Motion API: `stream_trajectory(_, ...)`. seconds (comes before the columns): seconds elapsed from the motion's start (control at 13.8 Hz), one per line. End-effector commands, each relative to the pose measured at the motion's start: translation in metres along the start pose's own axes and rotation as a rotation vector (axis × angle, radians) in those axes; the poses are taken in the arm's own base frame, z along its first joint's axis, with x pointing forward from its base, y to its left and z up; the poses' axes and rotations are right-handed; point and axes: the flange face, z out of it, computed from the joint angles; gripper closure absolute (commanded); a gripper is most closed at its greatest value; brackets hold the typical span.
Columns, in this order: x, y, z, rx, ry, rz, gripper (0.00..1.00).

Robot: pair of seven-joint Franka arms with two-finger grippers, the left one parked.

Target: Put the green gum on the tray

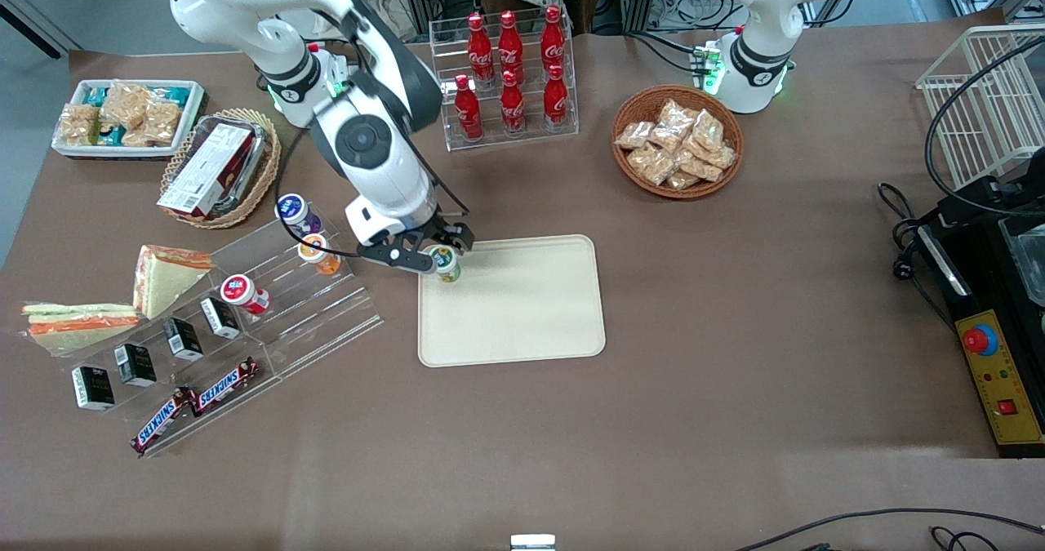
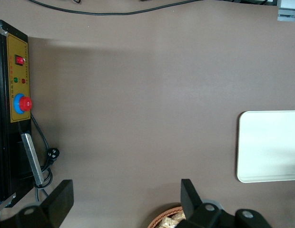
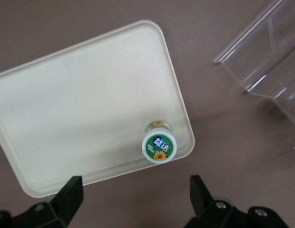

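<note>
The green gum (image 1: 446, 264) stands upright on the cream tray (image 1: 522, 314), in the tray's corner toward the working arm's end and farther from the front camera. Its white lid with the green-yellow logo faces the right wrist view (image 3: 159, 145), where it sits just inside the tray's rim (image 3: 90, 95). My gripper (image 1: 426, 251) hovers over that corner, open and empty (image 3: 135, 194). Its fingers (image 3: 71, 190) are spread wide over the brown table beside the tray's edge, and the gum is not between them.
A clear stepped display (image 1: 326, 306) beside the tray holds a purple-lidded bottle (image 1: 292, 208), an orange bottle (image 1: 317, 253), a red-lidded bottle (image 1: 240, 291), black boxes and Snickers bars. A cola rack (image 1: 510, 77) and a snack basket (image 1: 678, 143) stand farther back.
</note>
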Motion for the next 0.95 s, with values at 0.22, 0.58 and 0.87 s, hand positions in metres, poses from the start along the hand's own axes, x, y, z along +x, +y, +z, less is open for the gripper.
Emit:
stream_trajectory(0.22,0.042,0.105,-0.17,0.054,0.117,-0.283,0.0)
stream_trajectory(0.58,0.117,0.24,-0.252,-0.005,0.178,-0.423,0.0)
stream_trajectory(0.87,0.13,0.297,-0.286,-0.049,0.168,-0.343,0.0)
